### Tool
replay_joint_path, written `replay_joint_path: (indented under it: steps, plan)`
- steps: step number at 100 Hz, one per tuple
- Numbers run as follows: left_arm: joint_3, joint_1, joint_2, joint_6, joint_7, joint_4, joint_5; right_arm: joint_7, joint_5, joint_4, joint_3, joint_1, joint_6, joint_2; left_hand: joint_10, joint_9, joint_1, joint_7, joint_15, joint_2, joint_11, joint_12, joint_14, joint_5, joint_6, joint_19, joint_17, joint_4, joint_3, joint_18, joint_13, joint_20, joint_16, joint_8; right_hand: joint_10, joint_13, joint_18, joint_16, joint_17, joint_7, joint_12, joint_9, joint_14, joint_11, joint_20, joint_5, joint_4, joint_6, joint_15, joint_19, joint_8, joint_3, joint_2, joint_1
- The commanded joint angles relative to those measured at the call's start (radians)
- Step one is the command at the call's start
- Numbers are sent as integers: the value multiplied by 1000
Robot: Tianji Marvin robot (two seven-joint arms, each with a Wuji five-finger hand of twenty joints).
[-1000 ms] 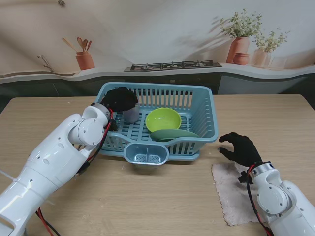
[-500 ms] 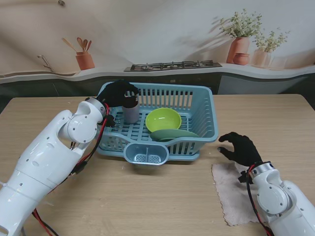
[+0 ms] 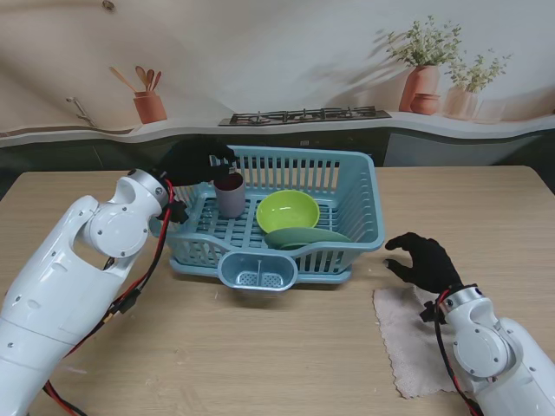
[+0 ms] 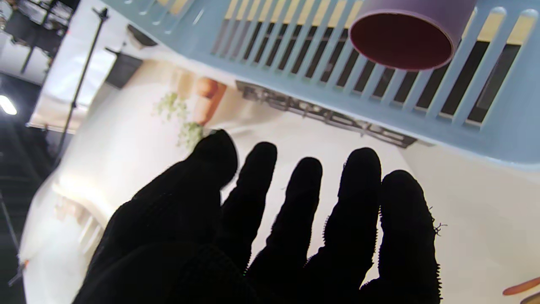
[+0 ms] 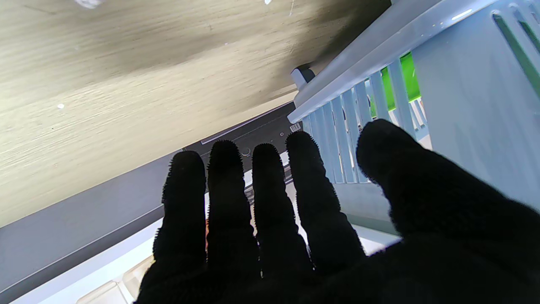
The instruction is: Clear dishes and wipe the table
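Note:
A light-blue dish basket (image 3: 364, 186) stands mid-table. Inside it a purple cup (image 3: 230, 194) stands upright at the left, a lime bowl (image 3: 288, 211) sits in the middle, and a green plate (image 3: 308, 237) leans nearer to me. My left hand (image 3: 192, 159) hovers open above the basket's far left corner, just clear of the cup; in the left wrist view its fingers (image 4: 303, 219) are spread and the cup (image 4: 403, 36) stands free. My right hand (image 3: 423, 260) is open above the table, right of the basket, at the far edge of a pale cloth (image 3: 412, 334).
The basket has a small cutlery holder (image 3: 257, 270) on its near side. Behind the table runs a backdrop with a printed stove and pots. Bare wood lies to the left of the basket and nearer to me.
My left hand has let go of the purple cup, lifted, and drawn back toward the left; the cup now stands alone in the basket. The right hand has not moved.

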Motion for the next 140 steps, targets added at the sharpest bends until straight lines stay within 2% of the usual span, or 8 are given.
replay_joint_path:
  steps: [1, 13, 53, 63, 77, 118, 140]
  plan:
    - [-17, 17, 15, -19, -12, -24, 10, 13, -6, -3, 1, -1, -7, 0, 9, 18, 61, 24, 34, 1, 26, 28, 15, 30, -5, 60, 20, -14, -29, 27, 27, 37, 24, 17, -15, -14, -4, -5, -6, 2, -10, 12, -23, -5, 16, 6, 16, -8, -14, 0, 8, 0, -12, 8]
    - [-69, 62, 20, -55, -11, -56, 24, 13, -7, -2, 1, -1, -8, 1, 13, 37, 78, 51, 70, 0, 50, 39, 17, 34, -8, 77, 39, -10, -50, 33, 51, 54, 41, 24, -15, -13, 0, -5, -6, 4, -10, 12, -24, -6, 16, 5, 16, -10, -14, 1, 9, 2, -15, 7]
    - [-254, 227, 31, -197, 20, -143, 82, 21, -9, -6, -5, -3, 1, 2, 9, 36, 98, 67, 66, 15, 48, 39, 19, 27, -12, 73, 40, -6, -79, 40, 48, 62, 41, 19, -15, -12, -2, -4, -3, 8, -10, 13, -23, -5, 15, 4, 15, -10, -12, 4, 9, 5, -16, 8]
    - [-297, 267, 31, -236, 34, -158, 91, 22, -8, -7, -7, -3, 3, 2, 14, 55, 122, 97, 113, 23, 62, 45, 23, 27, -14, 97, 77, 6, -120, 39, 82, 86, 69, 10, -15, -11, -3, -4, -4, 8, -10, 13, -23, -5, 15, 4, 15, -9, -12, 4, 9, 5, -16, 8]
    - [-350, 320, 29, -284, 63, -172, 106, 22, -8, -7, -10, -2, 6, 2, 16, 64, 124, 107, 136, 27, 77, 51, 19, 29, -11, 107, 95, 6, -128, 41, 95, 92, 81, 14, -15, -11, -1, -4, -3, 9, -10, 13, -23, -5, 15, 4, 15, -10, -12, 5, 9, 5, -15, 8]
    - [-466, 437, 18, -391, 155, -189, 145, 28, -9, -11, -16, -4, 15, 3, 7, 47, 129, 102, 105, 40, 59, 44, 17, 19, -18, 87, 62, 10, -150, 34, 66, 89, 72, 4, -15, -11, -2, -4, -2, 10, -10, 14, -22, -4, 14, 4, 15, -9, -11, 8, 8, 5, -15, 9]
    - [-510, 486, 7, -437, 229, -177, 182, 31, -9, -14, -20, -5, 23, 3, 5, 45, 132, 101, 96, 42, 54, 41, 14, 18, -22, 81, 51, 11, -156, 30, 60, 86, 69, 4, -14, -11, -1, -4, -3, 10, -10, 13, -23, -4, 14, 4, 15, -9, -11, 8, 8, 4, -16, 8]
